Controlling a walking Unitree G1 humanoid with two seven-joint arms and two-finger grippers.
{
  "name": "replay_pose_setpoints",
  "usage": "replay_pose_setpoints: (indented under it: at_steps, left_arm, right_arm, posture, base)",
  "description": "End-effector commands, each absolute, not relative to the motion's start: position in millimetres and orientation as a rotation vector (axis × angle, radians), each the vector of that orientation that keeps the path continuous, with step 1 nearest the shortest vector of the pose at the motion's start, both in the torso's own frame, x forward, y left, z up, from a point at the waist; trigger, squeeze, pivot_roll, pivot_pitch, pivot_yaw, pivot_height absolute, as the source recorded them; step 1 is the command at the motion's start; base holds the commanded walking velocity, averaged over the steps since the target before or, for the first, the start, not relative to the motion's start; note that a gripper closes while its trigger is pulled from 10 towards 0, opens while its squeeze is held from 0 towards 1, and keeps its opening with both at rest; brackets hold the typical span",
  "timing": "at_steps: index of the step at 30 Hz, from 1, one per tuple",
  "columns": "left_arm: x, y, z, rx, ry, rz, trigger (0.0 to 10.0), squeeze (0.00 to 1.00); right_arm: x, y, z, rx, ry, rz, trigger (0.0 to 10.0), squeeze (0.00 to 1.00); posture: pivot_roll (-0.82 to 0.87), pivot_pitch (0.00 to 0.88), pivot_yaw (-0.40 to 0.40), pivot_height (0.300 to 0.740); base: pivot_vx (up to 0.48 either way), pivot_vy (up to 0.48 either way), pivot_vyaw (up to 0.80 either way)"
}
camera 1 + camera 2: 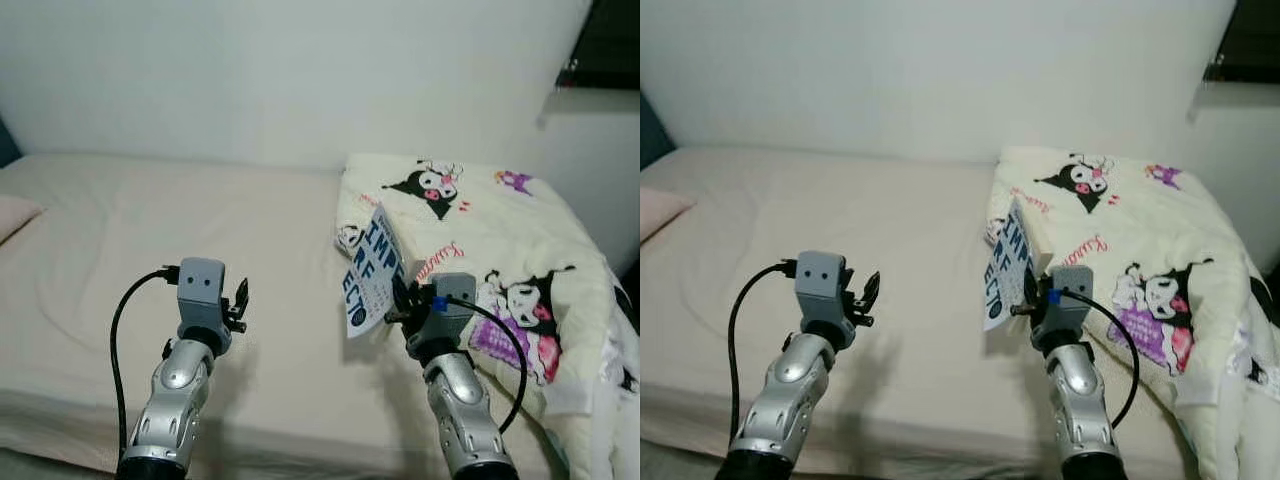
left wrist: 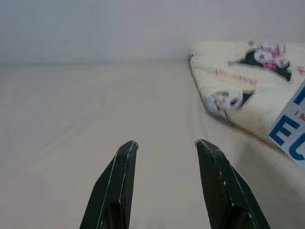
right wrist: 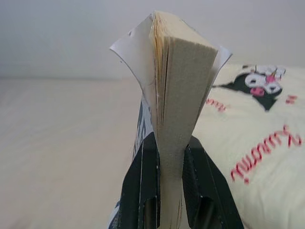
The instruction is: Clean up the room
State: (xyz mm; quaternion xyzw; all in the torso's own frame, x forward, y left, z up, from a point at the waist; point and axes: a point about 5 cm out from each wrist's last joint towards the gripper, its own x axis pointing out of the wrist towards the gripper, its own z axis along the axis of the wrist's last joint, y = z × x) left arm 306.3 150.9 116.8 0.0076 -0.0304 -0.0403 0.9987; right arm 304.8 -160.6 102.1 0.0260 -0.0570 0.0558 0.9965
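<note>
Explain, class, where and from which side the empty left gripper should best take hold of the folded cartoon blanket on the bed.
Probably at the blanket's near-left folded edge, coming from the bare mattress side, low and level. There the layers end in one firm, slightly raised edge with open bed in front. The left gripper is open and already points that way. The right gripper is shut on a book.

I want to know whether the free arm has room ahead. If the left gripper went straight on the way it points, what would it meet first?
Probably the bare mattress, then the wall. The left gripper is open and the folded blanket lies off to its right; depth is unclear.
</note>
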Motion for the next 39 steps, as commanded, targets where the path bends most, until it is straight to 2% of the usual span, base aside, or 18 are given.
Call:
replay_pose_setpoints:
  at_steps: [1,8,24,32,39]
  left_arm:
    - [306.5,151.5,118.1,0.015,-0.071,-0.087,10.0,0.0]
    - [306.8,148.2,118.4,0.012,-0.08,-0.1,10.0,0.0]
    - [308.6,144.3,118.7,0.003,-0.085,-0.111,10.0,0.0]
    - [308.6,146.0,118.8,-0.007,-0.086,-0.108,10.0,0.0]
    - [309.8,146.3,120.0,-0.006,-0.088,-0.117,10.0,0.0]
  right_arm:
    - [303.2,-158.7,109.3,0.033,-0.158,0.118,10.0,0.0]
    - [299.1,-161.1,105.7,0.022,-0.153,0.101,10.0,0.0]
    - [297.6,-168.2,95.1,0.029,-0.089,0.059,10.0,0.0]
    - [297.5,-166.5,91.0,0.04,-0.07,0.07,10.0,0.0]
    - [297.9,-162.8,88.4,0.028,-0.052,0.089,10.0,0.0]
  posture:
    - [0.0,0.0,-0.021,0.711]
    - [0.0,0.0,-0.02,0.74]
    - [0.0,0.0,-0.022,0.74]
    - [0.01,0.0,-0.025,0.74]
    - [0.01,0.0,-0.013,0.74]
  base:
    - [0.0,0.0,0.0]
    - [0.0,0.0,0.0]
    - [0.0,0.0,0.0]
    - [0.0,0.0,-0.8]
    - [0.0,0.0,0.0]
